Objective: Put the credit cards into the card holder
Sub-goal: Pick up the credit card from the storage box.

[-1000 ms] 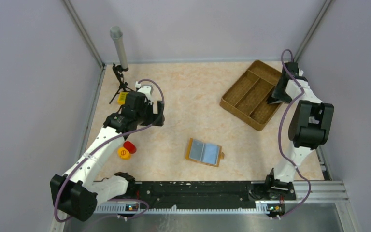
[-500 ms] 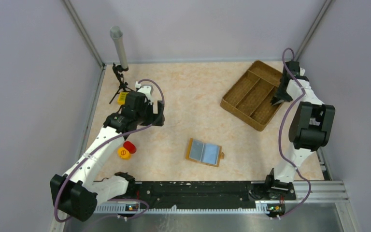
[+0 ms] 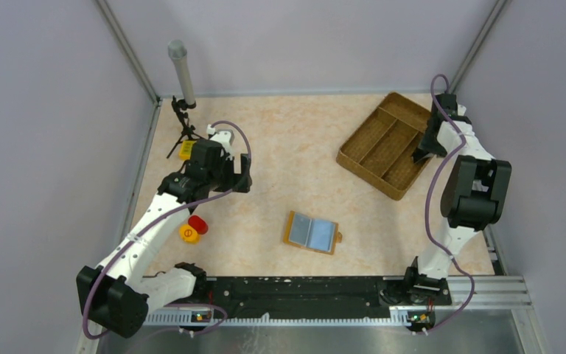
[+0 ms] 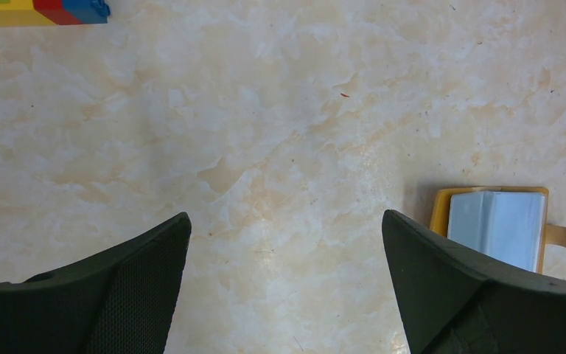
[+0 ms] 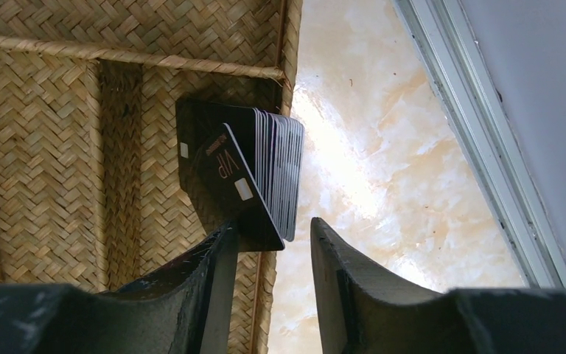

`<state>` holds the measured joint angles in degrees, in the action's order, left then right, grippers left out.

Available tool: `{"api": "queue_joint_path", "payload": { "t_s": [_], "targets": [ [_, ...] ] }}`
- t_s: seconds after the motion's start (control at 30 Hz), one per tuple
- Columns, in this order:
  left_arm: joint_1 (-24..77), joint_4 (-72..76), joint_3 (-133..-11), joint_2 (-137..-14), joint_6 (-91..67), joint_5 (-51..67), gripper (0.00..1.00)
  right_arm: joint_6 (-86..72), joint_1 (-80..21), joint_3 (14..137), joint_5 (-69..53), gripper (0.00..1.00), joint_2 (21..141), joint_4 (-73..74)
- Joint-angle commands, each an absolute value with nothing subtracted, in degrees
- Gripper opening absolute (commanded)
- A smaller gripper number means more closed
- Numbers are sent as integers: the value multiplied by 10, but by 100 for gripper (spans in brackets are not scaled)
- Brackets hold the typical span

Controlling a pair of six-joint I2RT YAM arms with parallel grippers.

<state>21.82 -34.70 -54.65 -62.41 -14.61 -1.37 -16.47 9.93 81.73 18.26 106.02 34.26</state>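
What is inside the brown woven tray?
A stack of black cards stands on edge in one compartment of the tray, near its side wall, in front of the right tool. What lies under the stack is covered, and from above the arm hides the cards.

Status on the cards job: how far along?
Done: card holder lies open on the table. In hand: right gripper, jaws apart, at the black cards stacked in the woven tray, none clearly gripped. To do: every black card; left gripper hovers open.
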Motion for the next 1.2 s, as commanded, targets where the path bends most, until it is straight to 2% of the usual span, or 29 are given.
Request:
{"api": "queue_joint_path", "payload": {
  "t_s": [0.0,0.1,0.33,0.53,0.7,1.17],
  "targets": [
    [216,-328,-546,-627,-135,-9,99,-153,109,813,212,41,1044,356],
    [217,-328,-546,-627,-135,-7,99,-152,109,809,215,41,1042,354],
    [217,-328,-546,-626,-135,-6,99,-151,109,807,229,35,1036,360],
    [216,-328,-546,-626,-135,-5,99,-152,109,805,229,21,1034,357],
    [217,-328,-546,-626,-135,-6,99,-149,109,797,223,15,1019,337],
    [217,-329,-546,-621,-134,-4,99,-113,109,772,111,0,965,215]
  ]
}}
